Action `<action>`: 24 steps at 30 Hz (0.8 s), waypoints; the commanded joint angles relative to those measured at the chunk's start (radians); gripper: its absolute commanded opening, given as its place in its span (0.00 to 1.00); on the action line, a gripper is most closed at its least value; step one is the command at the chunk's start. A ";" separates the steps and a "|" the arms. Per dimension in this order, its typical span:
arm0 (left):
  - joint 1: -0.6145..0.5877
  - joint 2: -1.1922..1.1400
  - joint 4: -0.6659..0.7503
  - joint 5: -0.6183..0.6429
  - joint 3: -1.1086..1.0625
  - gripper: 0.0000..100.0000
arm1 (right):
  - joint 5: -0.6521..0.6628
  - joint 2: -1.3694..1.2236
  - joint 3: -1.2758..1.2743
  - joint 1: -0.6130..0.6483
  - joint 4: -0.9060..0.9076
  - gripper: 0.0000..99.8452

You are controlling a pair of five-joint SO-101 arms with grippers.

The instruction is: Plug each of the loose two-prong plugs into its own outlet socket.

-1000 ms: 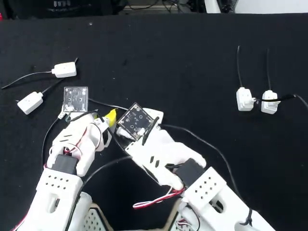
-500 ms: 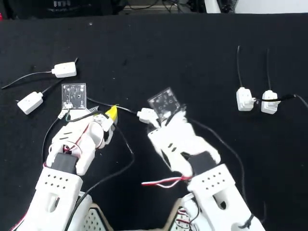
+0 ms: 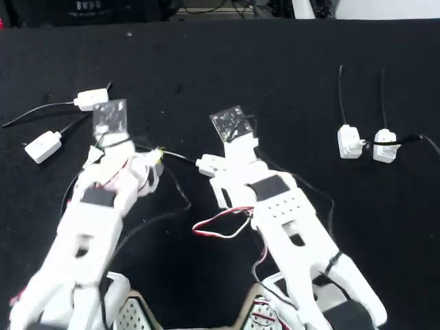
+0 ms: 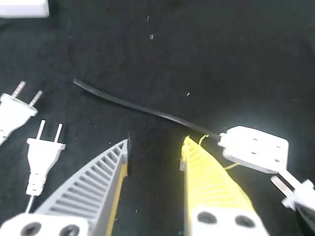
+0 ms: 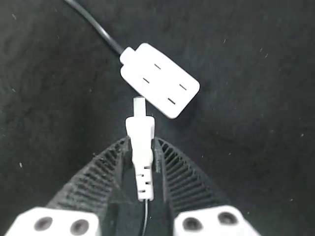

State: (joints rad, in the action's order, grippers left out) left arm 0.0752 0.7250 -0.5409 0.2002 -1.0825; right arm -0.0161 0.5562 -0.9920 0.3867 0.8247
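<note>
Where your right arm reaches over the middle of the black surface point(image 3: 206, 65), your right hand point(image 5: 141, 142) is closed narrow on a white two-prong plug point(image 5: 140, 132). It grips the plug by the body, and the metal end sticks out past the fingertips. That end points at a white outlet block point(image 5: 160, 79) lying flat just ahead with its slots facing up. The tip is right at the block's edge, and you cannot tell whether it touches. It is not yet in any slot.

Your left hand point(image 4: 155, 147) sits just beside this. Its grey finger point(image 4: 106, 169) and yellow finger point(image 4: 204, 172) are partly open, with bare surface between them. A black cable point(image 4: 128, 103) runs across just beyond those fingertips to the outlet block. On the hand's other side you have two loose plugs point(image 4: 43, 147) lying flat near each other, prongs bare and apart from any socket.

Farther out in the high view, past your left arm, two white cabled pieces point(image 3: 91, 100) lie near each other, each trailing a thin black lead. Well apart on your right side, two more white blocks point(image 3: 350, 142) sit side by side, with thin black cables running toward the far edge.
</note>
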 commanded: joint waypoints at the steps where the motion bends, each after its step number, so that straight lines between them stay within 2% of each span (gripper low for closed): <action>1: -0.005 -0.321 -0.003 0.005 0.260 0.18 | -0.005 -0.025 0.062 -0.021 0.002 0.01; 6: -0.004 -0.606 -0.003 0.005 0.481 0.18 | -0.002 -0.053 0.064 -0.021 -0.003 0.01; 11: -0.004 -0.795 -0.003 0.009 0.619 0.18 | -0.002 -0.058 0.064 -0.023 -0.003 0.01; 24: -0.002 -0.908 -0.003 0.005 0.684 0.18 | 0.000 -0.059 0.056 -0.066 -0.041 0.01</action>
State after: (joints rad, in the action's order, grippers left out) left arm 0.0752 -0.1818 -0.5409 0.2002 -0.4672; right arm -0.0161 0.4964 -0.9889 0.3790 0.8109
